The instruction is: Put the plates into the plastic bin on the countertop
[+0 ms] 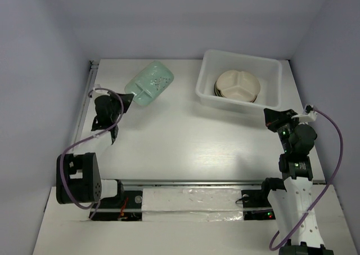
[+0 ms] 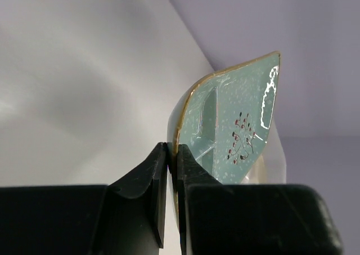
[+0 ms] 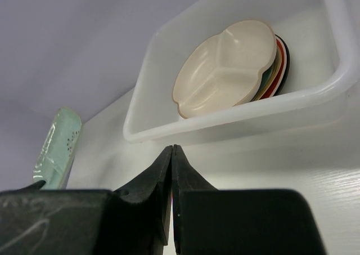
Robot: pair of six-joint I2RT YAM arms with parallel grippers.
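From overhead, you see your left gripper (image 1: 128, 99) in the upper left of the frame, clamped on the edge of the mint plate (image 1: 149, 81), which is held tilted over the white countertop (image 1: 185, 142). That wrist's camera shows the plate's thin golden edge, speckled glaze and small flower sprig. Your right gripper (image 3: 171, 153) has its jaws together on nothing, near the translucent plastic bin (image 3: 225, 122). Its camera shows coloured rims stacked under the cream divided plate (image 3: 225, 69).

The white surface (image 1: 185, 148) carries a translucent plastic bin (image 1: 236, 103), resting just beyond the right fingers (image 3: 160, 182), well apart from the left fingers (image 2: 152, 182). A metal rail (image 1: 84, 104) edges it beside the left fingers.
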